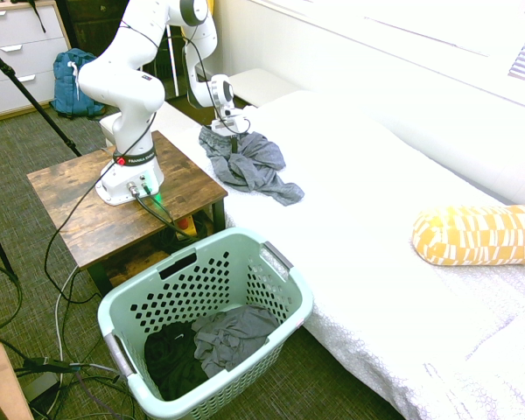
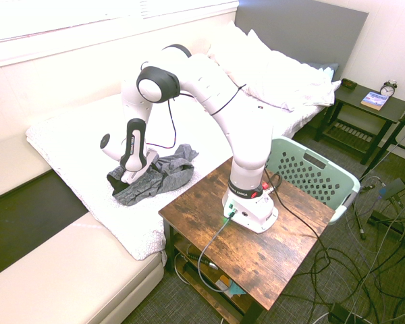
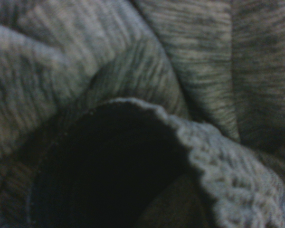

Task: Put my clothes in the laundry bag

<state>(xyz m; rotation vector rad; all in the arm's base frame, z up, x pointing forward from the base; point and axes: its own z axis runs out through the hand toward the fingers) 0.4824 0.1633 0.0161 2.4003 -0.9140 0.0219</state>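
One grey garment [image 1: 261, 164] lies crumpled on the bed [image 1: 350, 192], the jaws [image 1: 234, 140] down in its cloth; their opening and any grip can't be told. One laundry basket [image 1: 140, 319] holds two garments, one black [image 1: 173, 360], one grey [image 1: 232, 337]. The garment on the bed remains to go in.

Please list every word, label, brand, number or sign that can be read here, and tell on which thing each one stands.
"FRANKA EMIKA": on the dark band at the base of the robot arm.
Upper wrist section of the arm: small pale lettering, too small to read surely.
Book on the far nightstand: cover print too blurred to read.
Alarm clock: face too small to read.
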